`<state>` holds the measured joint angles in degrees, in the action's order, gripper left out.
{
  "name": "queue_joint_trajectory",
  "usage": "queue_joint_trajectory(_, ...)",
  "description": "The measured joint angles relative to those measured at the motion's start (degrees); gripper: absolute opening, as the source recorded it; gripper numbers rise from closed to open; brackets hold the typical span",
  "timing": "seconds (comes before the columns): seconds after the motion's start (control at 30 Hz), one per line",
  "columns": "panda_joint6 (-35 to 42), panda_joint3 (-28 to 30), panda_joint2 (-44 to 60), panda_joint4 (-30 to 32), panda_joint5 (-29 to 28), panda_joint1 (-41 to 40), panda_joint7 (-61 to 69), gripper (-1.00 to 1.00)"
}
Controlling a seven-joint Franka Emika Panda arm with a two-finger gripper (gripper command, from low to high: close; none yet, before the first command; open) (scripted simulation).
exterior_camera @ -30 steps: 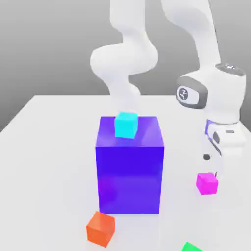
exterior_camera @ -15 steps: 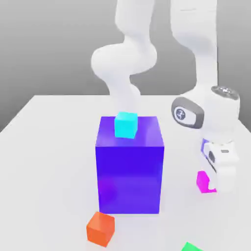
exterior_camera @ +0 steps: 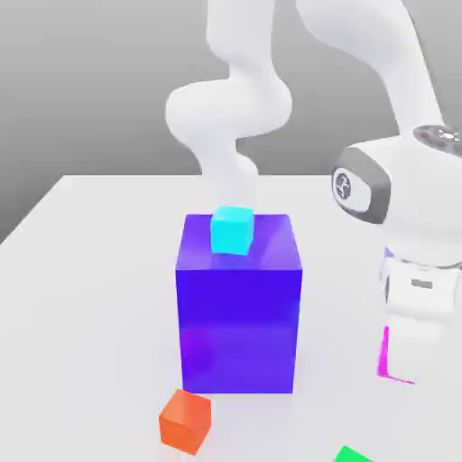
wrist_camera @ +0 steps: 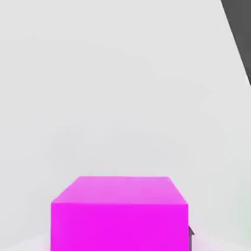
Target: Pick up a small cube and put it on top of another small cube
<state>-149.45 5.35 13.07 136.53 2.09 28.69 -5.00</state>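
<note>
While the white hand is covering most of it in the exterior view, the small cube (exterior_camera: 384, 354) is showing there as no more than a thin magenta sliver along the hand's edge, down on the exterior view's right side of the table (exterior_camera: 90, 271). Seen from the hand view, the same cube (wrist_camera: 119, 213) is sitting very close to the lens, its top and one side plain, its lower part cut off by the picture's edge. The gripper (exterior_camera: 411, 361) is reaching down over it with its fingers spread about the cube's width apart, and they are hidden behind the hand's body; a dark tip is just peeking past the cube's side in the hand view, so the fingers are pressing on the pink cube, though whether it is lifted off the surface is hard to tell.

Nearest the camera in the exterior view, a green object (exterior_camera: 354, 455) is being clipped by the bottom edge, so its shape is unclear. An orange cube (exterior_camera: 185, 420) is lying just in front of the big blue-purple cube (exterior_camera: 239, 307), apart from it. A cyan cube (exterior_camera: 232, 229) is resting on top of that big cube, toward its far edge.

Bare table is stretching between the big cube and the hand, and widely on the exterior view's left. Farther back, the arm's upper links are running out past the top of the picture.
</note>
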Motion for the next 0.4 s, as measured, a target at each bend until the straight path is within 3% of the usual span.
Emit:
queue_joint_trajectory(0.13, 4.86, 3.52, 3.62, -8.31, 2.38, -3.0, -3.66, -1.0)
queue_joint_trajectory(0.27, 0.88, 3.4, 10.6, -11.14, 4.8, -4.76, -3.56, -1.0)
queue_joint_trajectory(0.3, -0.43, 3.1, 12.1, -11.31, 5.2, -5.03, -3.32, 1.0)
queue_joint_trajectory(0.4, -0.43, 3.1, 12.1, -11.31, 5.2, -5.03, -3.32, 1.0)
